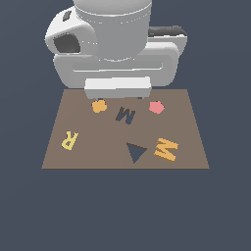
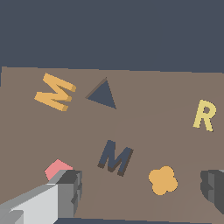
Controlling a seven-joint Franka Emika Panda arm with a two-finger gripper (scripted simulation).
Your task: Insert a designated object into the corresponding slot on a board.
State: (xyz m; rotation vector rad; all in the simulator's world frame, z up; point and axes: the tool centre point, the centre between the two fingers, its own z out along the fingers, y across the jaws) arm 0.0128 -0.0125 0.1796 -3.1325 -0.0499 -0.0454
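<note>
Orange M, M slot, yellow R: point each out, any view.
Orange M [image 1: 166, 149], exterior view, middle of the letter.
M slot [image 1: 125, 115], exterior view, centre of the dark recess.
Yellow R [image 2: 204, 115], wrist view, its stem.

1. The board [image 1: 98, 152] looks matt brown, smooth and untextured, like plain card or painted wood.
2. The orange M block [image 1: 165, 149] looks like smooth, matt plastic with flat colour.
3. The gripper [image 2: 140, 192] has matt dark-grey fingertips [image 2: 72, 186] on smooth light-grey, plastic-looking bodies.
4. The arm housing [image 1: 115, 44] looks smooth, softly glossy white.
</note>
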